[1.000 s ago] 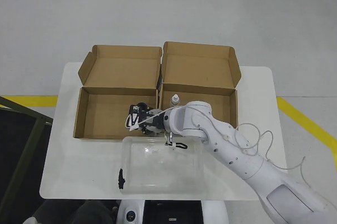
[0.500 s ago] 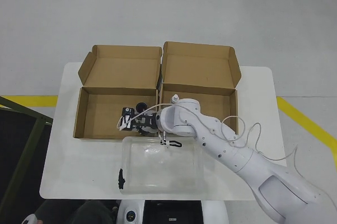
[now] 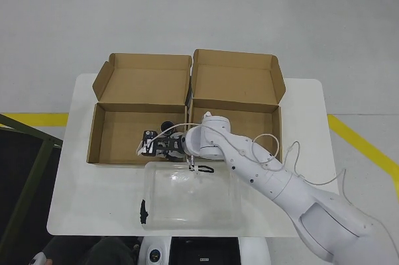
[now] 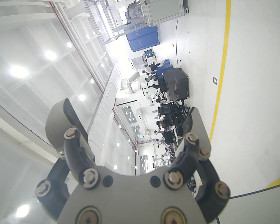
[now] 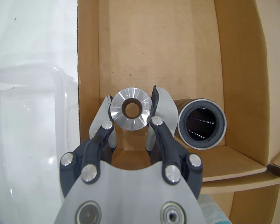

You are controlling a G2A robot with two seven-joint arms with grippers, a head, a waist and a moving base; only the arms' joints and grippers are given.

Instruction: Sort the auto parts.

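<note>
Right gripper (image 5: 131, 108) pinches a bushing (image 5: 141, 117) in the box (image 5: 158, 36), bearing (image 3: 166, 124) at its 1 o'clock; left gripper (image 4: 129, 108) spread.

My right gripper (image 5: 131, 94) clamps a silver bushing (image 5: 131, 111), a short round piece with a hole through its middle and fine radial marks on its bright face. I hold it over the near right part of the left cardboard box (image 3: 120, 136). Just beside it, farther back and to the right, a linear bearing (image 5: 201, 127) stands on its end on the box floor: a grey cylinder with a black end rim and rows of balls inside.
</note>
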